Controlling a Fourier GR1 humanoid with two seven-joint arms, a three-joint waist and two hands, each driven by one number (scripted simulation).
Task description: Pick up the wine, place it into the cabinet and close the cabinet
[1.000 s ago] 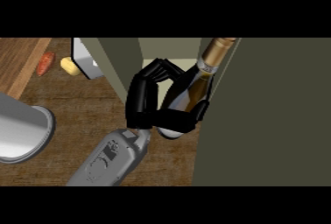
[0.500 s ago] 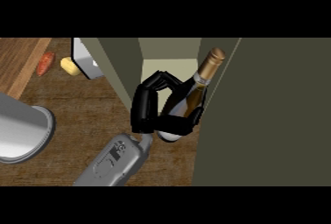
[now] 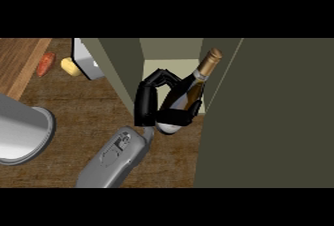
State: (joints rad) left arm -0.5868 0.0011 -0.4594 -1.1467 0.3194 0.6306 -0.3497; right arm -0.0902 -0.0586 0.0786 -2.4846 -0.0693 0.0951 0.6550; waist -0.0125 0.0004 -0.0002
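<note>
Left hand [image 3: 149,103] is curled round the wine [image 3: 189,95], fingers and thumb wrapped about the lower body of the bottle; you can see its rounded base just under the hand. You have the bottle tilted, its gold-foiled neck pointing up toward the far side, lying across the opening of the cabinet [image 3: 169,52] between the left panel [image 3: 124,66] and the open door [image 3: 274,114]. Whether the bottle touches any cabinet surface cannot be told. The grey forearm [image 3: 114,156] comes in from the near edge of the bench [image 3: 78,99].

Toward the bench's left edge you will note a grey round vessel [image 3: 23,134]. Near the far left corner lie an orange item [image 3: 46,64] and a yellow item [image 3: 70,66], just beside a grey box [image 3: 88,64]. Right hand does not show.
</note>
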